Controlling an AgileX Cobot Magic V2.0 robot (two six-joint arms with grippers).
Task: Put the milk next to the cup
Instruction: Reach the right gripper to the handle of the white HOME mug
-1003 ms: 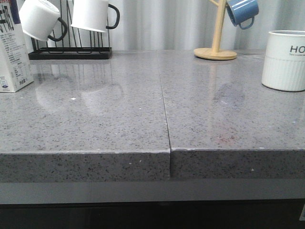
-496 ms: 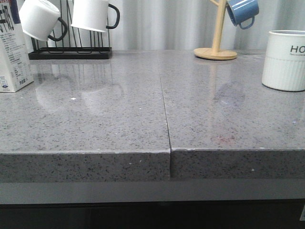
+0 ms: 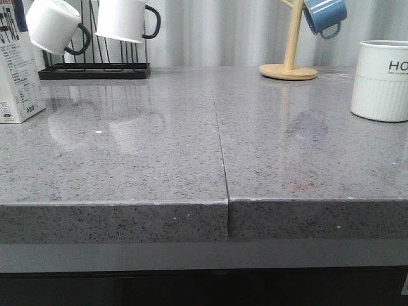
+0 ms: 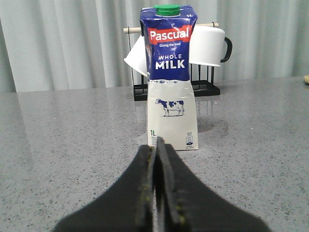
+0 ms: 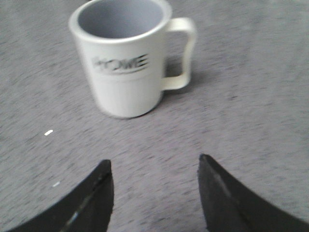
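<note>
The milk [image 4: 168, 77] reads "Pascual", "Giving the best", "WHOLE MILK" and "1L", while the cup [image 5: 124, 60] bears "HOME" in black.

Both claws are matte black. The left claw [image 4: 158, 145] has two broad fingers that taper to thin tips, with faint yellowish flecks along their inner edges (glue or wear, unclear). The right claw [image 5: 155, 166] has two smooth, curved black fingers.

Two white black-handled mugs [image 3: 54, 25] hang on a black wire rack [image 3: 94, 69]. A blue mug [image 3: 324, 15] hangs from a wooden mug tree [image 3: 290, 62]. Grey speckled counter [image 3: 159, 159].
</note>
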